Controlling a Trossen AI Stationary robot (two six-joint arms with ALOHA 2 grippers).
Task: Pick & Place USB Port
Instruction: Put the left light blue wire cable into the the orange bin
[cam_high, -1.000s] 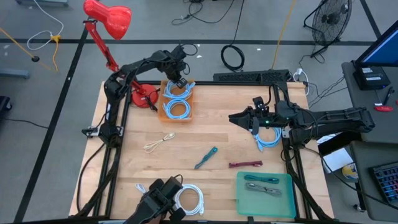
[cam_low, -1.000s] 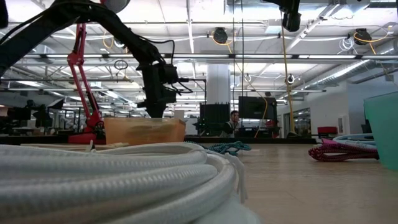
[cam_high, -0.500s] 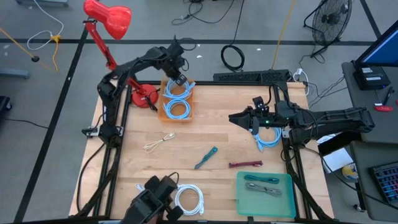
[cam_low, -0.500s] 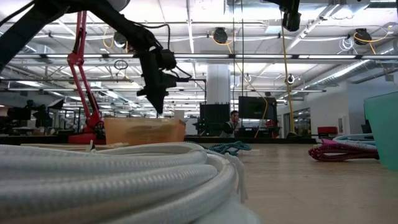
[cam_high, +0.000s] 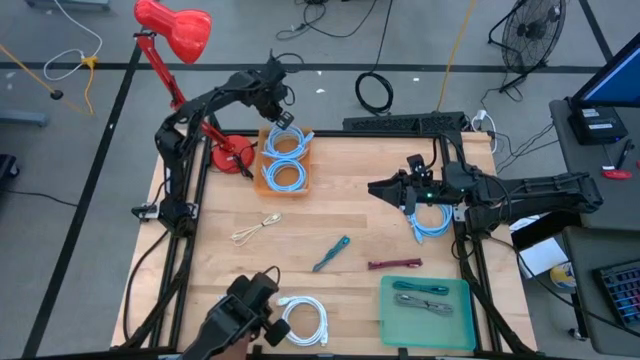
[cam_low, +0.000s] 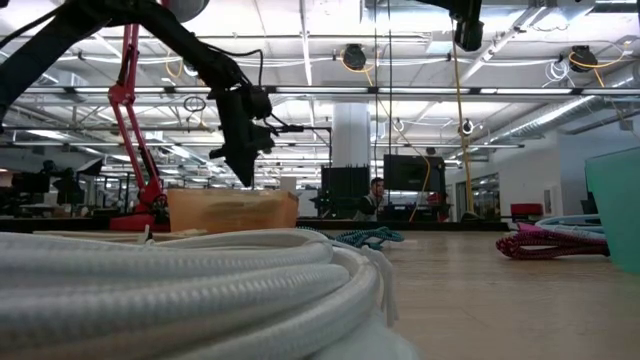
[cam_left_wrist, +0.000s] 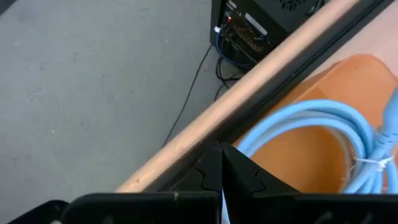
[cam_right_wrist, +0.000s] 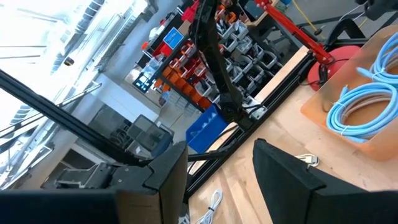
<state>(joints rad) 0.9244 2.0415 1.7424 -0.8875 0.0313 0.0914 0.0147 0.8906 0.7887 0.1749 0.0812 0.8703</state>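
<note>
Two coiled light-blue USB cables (cam_high: 286, 160) lie in an orange tray (cam_high: 266, 176) at the table's far left; the left wrist view also shows one blue coil (cam_left_wrist: 311, 124). My left gripper (cam_high: 281, 119) hangs shut and empty just above the tray's far end, over the table's far edge (cam_left_wrist: 249, 93); the low view shows it (cam_low: 246, 176) above the tray (cam_low: 230, 210). My right gripper (cam_high: 384, 188) waits open and level above the table's right half, its fingers (cam_right_wrist: 168, 174) apart with nothing between them.
On the table lie a beige cable (cam_high: 256, 229), a teal cable (cam_high: 330, 253), a maroon cable (cam_high: 394, 264), a white coil (cam_high: 306, 322) near the front edge, a blue coil (cam_high: 430, 221) under the right arm, and a green tray (cam_high: 390, 322) holding cables. A red lamp (cam_high: 176, 30) stands at the far left.
My left gripper has risen from the orange tray and drifted toward the table's far edge, staying shut with nothing in it. The blue cables stay in the tray.
</note>
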